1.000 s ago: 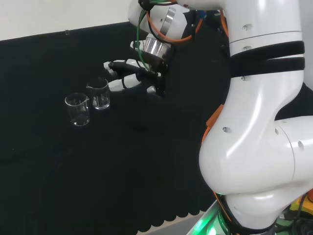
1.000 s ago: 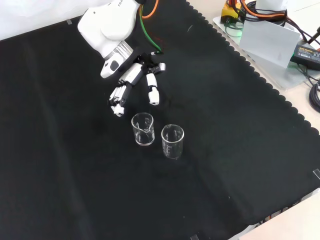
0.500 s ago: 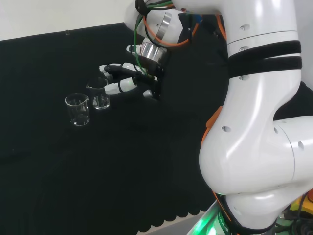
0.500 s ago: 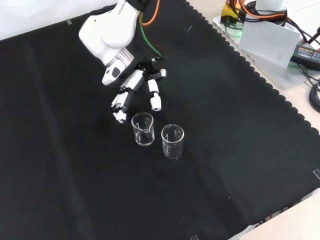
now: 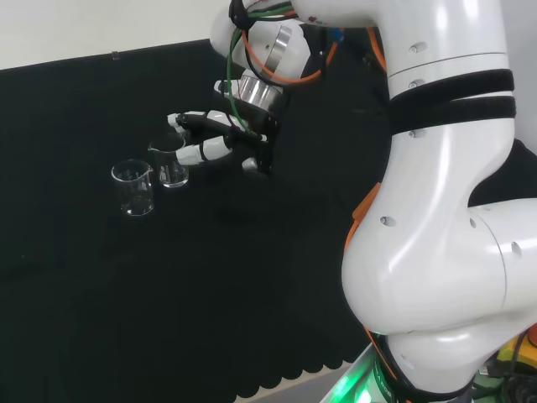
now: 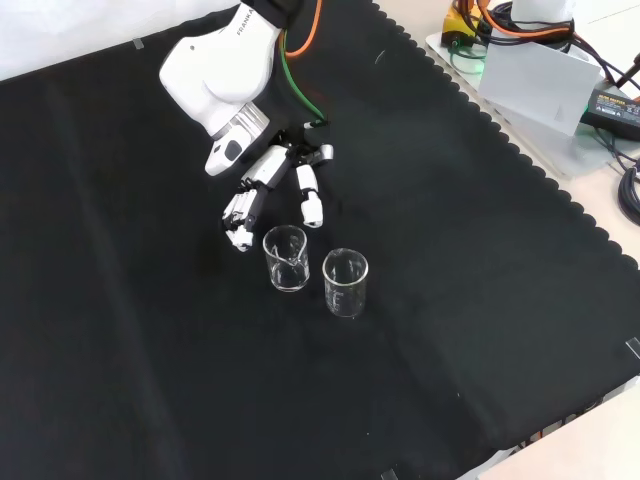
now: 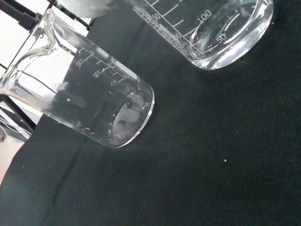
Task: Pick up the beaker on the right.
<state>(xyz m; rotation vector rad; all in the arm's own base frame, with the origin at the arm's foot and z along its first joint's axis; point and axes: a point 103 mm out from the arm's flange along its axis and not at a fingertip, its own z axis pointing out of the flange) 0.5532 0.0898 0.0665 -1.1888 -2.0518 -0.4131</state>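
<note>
Two clear glass beakers stand upright on the black cloth. In the head view one beaker (image 5: 172,164) stands right of the other beaker (image 5: 134,187). In the front view they are the near-hand beaker (image 6: 286,259) and the lower-right beaker (image 6: 345,284). The hand (image 5: 220,141) is open with its fingers stretched towards the near beaker. In the front view the hand (image 6: 268,176) sits just above that beaker, fingers (image 6: 239,212) to its left and thumb (image 6: 312,203) to its right, without touching it. The wrist view has one beaker (image 7: 94,108) and a second beaker (image 7: 221,33) close and large.
The arm's white links (image 5: 436,210) take up the right of the head view. Beyond the cloth's scalloped edge (image 6: 520,160), at the front view's top right, lie a grey box (image 6: 535,85) and cables. Bare cloth surrounds the beakers.
The hand has crept closer to the near beaker: left in the head view, slightly down in the front view. Its fingers stay spread. Both beakers have kept their places.
</note>
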